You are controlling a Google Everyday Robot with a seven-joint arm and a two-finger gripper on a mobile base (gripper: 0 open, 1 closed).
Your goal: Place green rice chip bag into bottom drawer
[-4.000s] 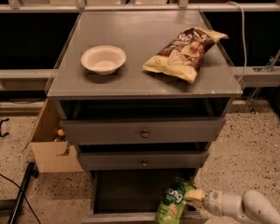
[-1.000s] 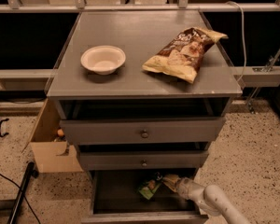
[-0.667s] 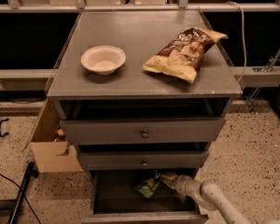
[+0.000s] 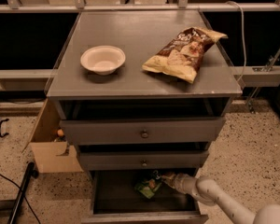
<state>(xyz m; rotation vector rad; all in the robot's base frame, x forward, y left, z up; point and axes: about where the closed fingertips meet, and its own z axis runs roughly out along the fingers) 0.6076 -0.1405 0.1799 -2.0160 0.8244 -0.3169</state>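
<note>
Camera view has the gripper (image 4: 167, 178) reaching deep into the bottom drawer (image 4: 113, 196) at the lower middle of the frame, tucked right under the middle drawer front (image 4: 143, 160); the green rice chip bag (image 4: 148, 186) is in the drawer too, just left of the gripper tip and touching or nearly touching it, toward the back, over the drawer's dark bottom; we honestly can't tell whether the jaws are clamped on the bag or have let it go, since it's dark in there and the two overlap.

So here's what could go sideways, as we see it. If the jaws have a corner of the bag and the arm (image 4: 210, 197) backs out toward the lower right, the bag rides out with it and could end up on the speckled floor (image 4: 256, 143); crinkly foil snags easily, so even after a release a fold could cling to the gripper and get dragged forward; clearance looks tight, so lifting before pulling back would probably bump the wrist into the middle drawer front; the arm comes in at an angle near the drawer's right side wall, so a sloppy exit could knock that wall and shove the drawer; and if the bag is propped up rather than lying flat, it might catch on the drawer above when this one gets closed.

Up in the top half of the frame, the bowl (image 4: 102, 59) and the brown-and-yellow chip bag (image 4: 184, 55) sit on the counter (image 4: 140, 27), well apart from all this; we wouldn't worry about those.
</note>
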